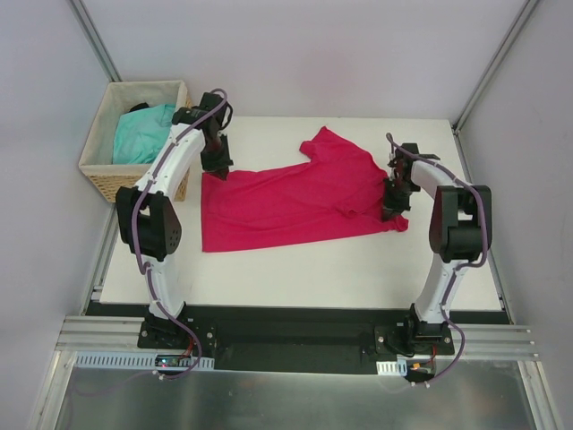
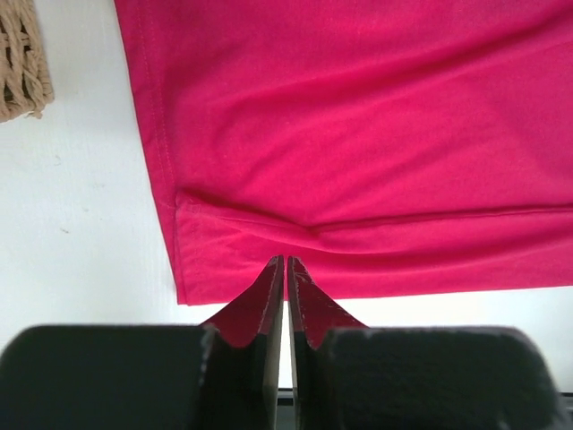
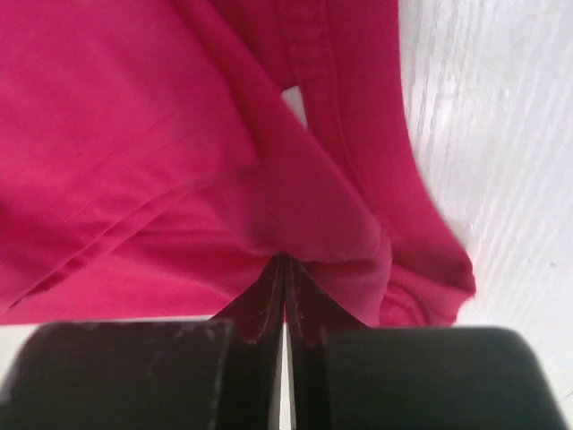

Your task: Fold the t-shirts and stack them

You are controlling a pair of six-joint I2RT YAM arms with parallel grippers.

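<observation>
Fabric's limp and light; I grab it: left end effector (image 2: 286,269) empty above crimson t-shirt (image 1: 286,202) hem, right end effector (image 3: 285,269) clamped on bunched cloth.

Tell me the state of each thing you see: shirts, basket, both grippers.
pink shirt: spread on the table, gripped at the right end
turquoise shirt: crumpled in the basket
basket: upright, holding the turquoise shirt
left gripper: nearly shut, empty above the pink shirt's edge
right gripper: shut on bunched pink shirt fabric
</observation>
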